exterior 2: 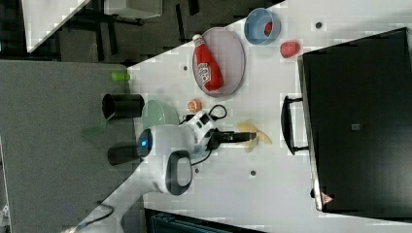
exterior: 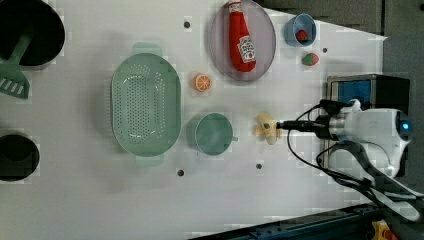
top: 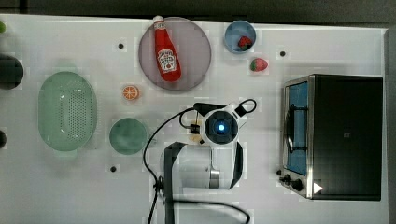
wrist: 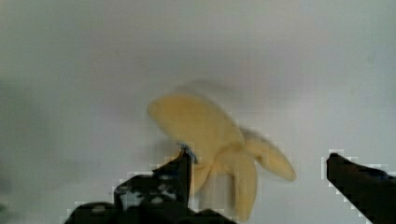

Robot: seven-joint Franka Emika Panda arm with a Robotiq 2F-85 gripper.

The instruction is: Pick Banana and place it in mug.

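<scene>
The banana [wrist: 219, 144] is a pale-yellow peeled toy lying flat on the white table. My gripper [wrist: 259, 172] is open, low over it. One dark finger [wrist: 159, 186] overlaps the fruit's side in the wrist view and the other finger [wrist: 359, 182] stands well off. In the left view the banana [exterior: 265, 129] lies under the gripper tip [exterior: 276, 125], just to the left view's right of the teal mug [exterior: 214, 133]. The mug [top: 128, 136] stands upright with nothing in it. In the top view my arm covers most of the banana [top: 194, 132].
A pale-green colander [top: 67, 111] sits beyond the mug. An orange slice [top: 131, 92], a ketchup bottle [top: 166, 51] on a grey plate [top: 196, 70], a blue bowl [top: 233, 29] and a strawberry [top: 258, 64] lie farther off. A toaster oven [top: 334, 136] stands on the top view's right.
</scene>
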